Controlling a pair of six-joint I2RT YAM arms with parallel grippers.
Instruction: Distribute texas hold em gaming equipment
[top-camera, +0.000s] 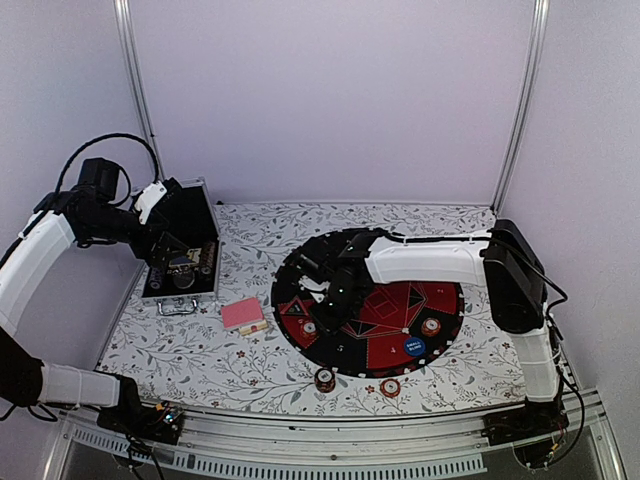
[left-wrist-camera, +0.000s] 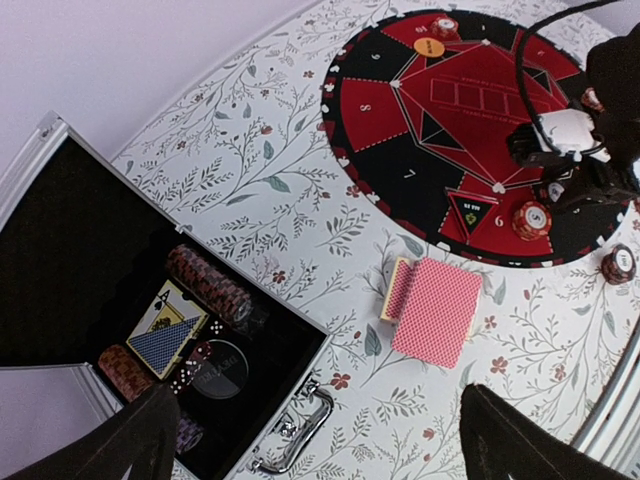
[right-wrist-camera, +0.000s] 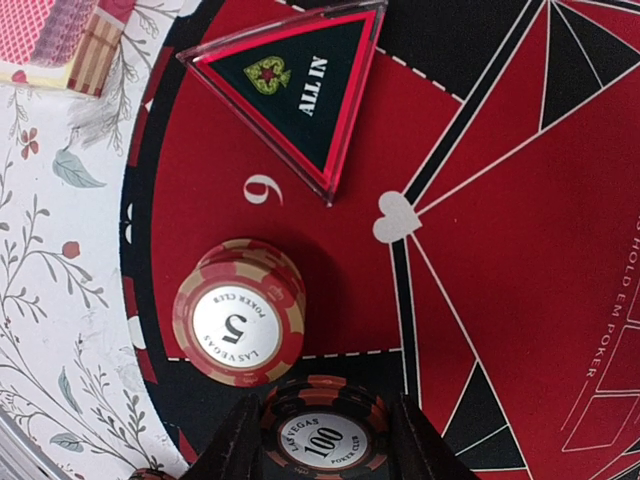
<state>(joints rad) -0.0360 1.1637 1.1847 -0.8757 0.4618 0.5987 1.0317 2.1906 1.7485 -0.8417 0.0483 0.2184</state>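
My right gripper (right-wrist-camera: 322, 462) is shut on a stack of black-and-red "100" poker chips (right-wrist-camera: 322, 436) standing on the mat's black rim band. Just beyond it stands a red-and-tan "5" chip stack (right-wrist-camera: 238, 322), beside the number 6 and a triangular "ALL IN" marker (right-wrist-camera: 290, 90). From above, this gripper (top-camera: 335, 303) sits over the left part of the round mat (top-camera: 385, 355). A pink-backed card deck (left-wrist-camera: 437, 311) lies on the tablecloth between mat and case. My left gripper (left-wrist-camera: 320, 455) hangs open above the case's handle. An orange disc (left-wrist-camera: 429, 47) and a blue disc (top-camera: 414, 348) lie on the mat.
The open silver case (top-camera: 160, 293) at the left holds chip rows (left-wrist-camera: 208, 284), a blue-backed deck (left-wrist-camera: 165, 332), dice and a dealer disc (left-wrist-camera: 220, 370). More chip stacks stand at the mat's right (top-camera: 430, 326) and on the cloth near the front edge (top-camera: 325, 379) (top-camera: 390, 387).
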